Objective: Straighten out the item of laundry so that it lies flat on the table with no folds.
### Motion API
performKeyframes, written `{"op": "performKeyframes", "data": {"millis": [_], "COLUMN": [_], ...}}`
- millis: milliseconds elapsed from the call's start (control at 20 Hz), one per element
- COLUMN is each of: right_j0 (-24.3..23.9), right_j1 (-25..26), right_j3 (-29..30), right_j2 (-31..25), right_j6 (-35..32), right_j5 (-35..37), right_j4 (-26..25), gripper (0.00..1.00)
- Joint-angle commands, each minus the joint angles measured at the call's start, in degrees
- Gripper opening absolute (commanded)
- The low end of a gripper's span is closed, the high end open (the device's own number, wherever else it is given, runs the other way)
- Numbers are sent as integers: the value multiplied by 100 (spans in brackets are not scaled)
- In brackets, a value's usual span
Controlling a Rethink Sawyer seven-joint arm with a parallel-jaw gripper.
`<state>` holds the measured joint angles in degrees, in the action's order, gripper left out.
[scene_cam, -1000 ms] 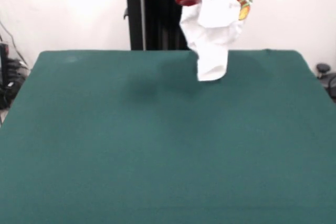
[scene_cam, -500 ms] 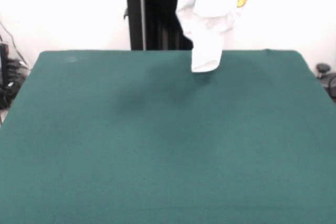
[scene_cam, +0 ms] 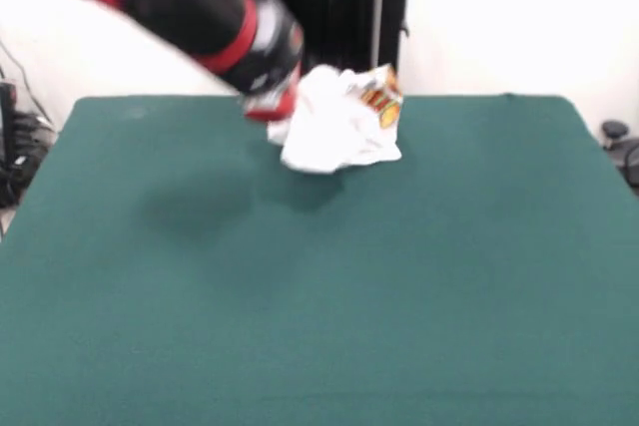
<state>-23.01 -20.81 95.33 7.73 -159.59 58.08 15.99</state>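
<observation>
The item of laundry [scene_cam: 334, 137] is a crumpled white bundle over the far middle of the dark green table [scene_cam: 319, 296]. Its red, orange and yellow print [scene_cam: 382, 99] shows at its upper right. The red and black arm [scene_cam: 185, 2] reaches down from the upper left. My gripper [scene_cam: 285, 119] is at the bundle's left edge, buried in the cloth and shut on it. The bundle hangs low, with a shadow [scene_cam: 300, 189] on the felt just beneath it. I cannot tell whether its lowest fold touches the table.
The robot's black pedestal [scene_cam: 329, 27] stands behind the table's far edge. Dark gear and cables lie off the table at the left edge [scene_cam: 15, 147] and at the right edge [scene_cam: 619, 147].
The arm has swung down and to the left. The garment, which hung high above the far edge in a long drape, is now a low crumpled bundle just over the table.
</observation>
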Motion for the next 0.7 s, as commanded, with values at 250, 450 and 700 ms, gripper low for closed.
{"op": "performKeyframes", "data": {"millis": [250,450,700], "right_j0": [-114,321,1094], "right_j1": [1757,1821,2163], "right_j3": [-1701,-1624,-1823], "right_j2": [-318,43,998], "right_j6": [180,-626,-1798], "right_j5": [-1770,-3912,-5105], "right_j4": [-494,-757,-658], "gripper": [0,0,0]}}
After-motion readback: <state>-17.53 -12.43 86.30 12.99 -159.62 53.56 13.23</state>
